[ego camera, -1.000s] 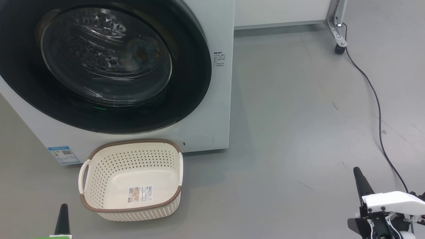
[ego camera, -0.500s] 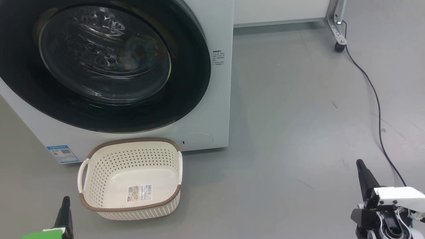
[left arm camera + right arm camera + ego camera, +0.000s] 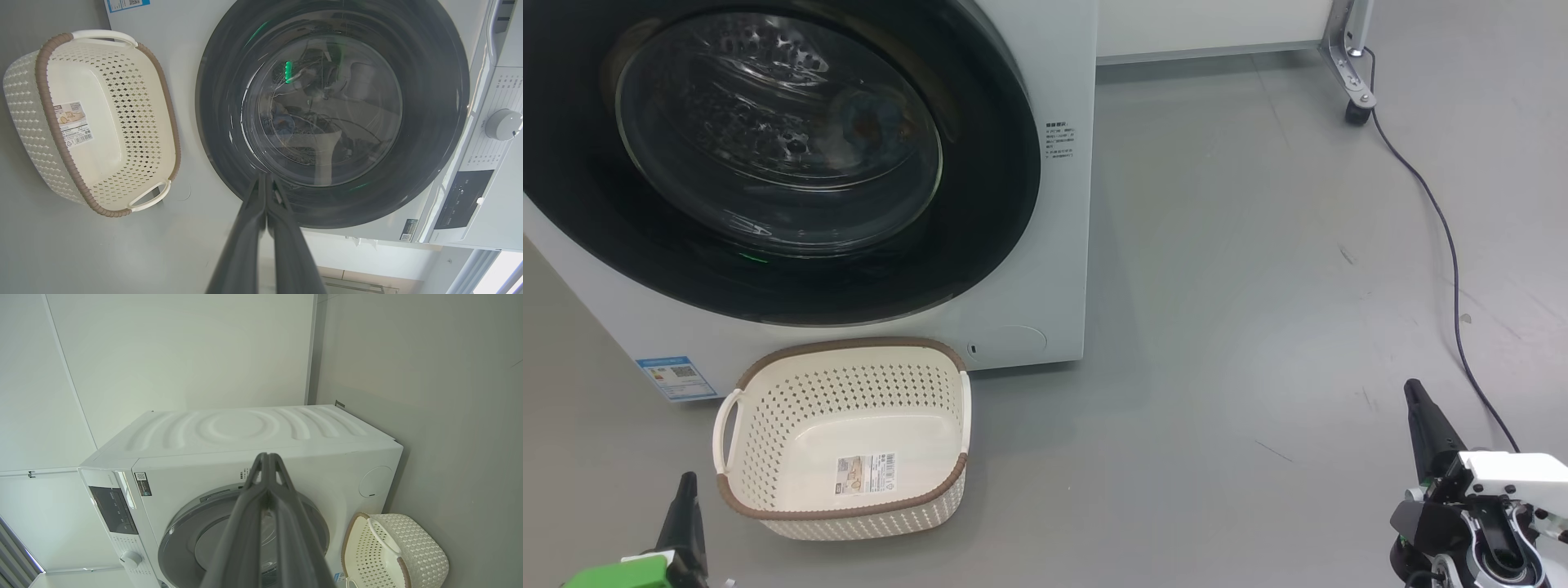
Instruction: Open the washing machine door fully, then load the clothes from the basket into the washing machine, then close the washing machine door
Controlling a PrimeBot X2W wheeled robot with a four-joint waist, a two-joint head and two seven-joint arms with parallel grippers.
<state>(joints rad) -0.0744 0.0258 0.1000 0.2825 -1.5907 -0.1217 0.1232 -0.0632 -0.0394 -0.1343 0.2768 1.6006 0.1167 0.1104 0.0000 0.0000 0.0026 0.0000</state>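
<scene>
Left gripper [image 3: 686,486] at lower left, fingers pressed together and pointing up, right gripper [image 3: 1414,392] at lower right, fingers likewise together, washing machine door [image 3: 988,204] closed at upper left, clothes [image 3: 866,122] dimly behind its glass, basket [image 3: 849,343] just below on grey floor [image 3: 1217,327], dark cable [image 3: 1450,245] trailing down the right.

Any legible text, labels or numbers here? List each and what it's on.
Nothing reads as words; all too small or blurred.
Blue sticker, low on the washing machine front: unreadable.
Printed block right of the washing machine door: unreadable.
Barcode label inside the basket: unreadable.
Panel print by the dial: unreadable.
QR sticker, washing machine's upper corner: unreadable.
</scene>
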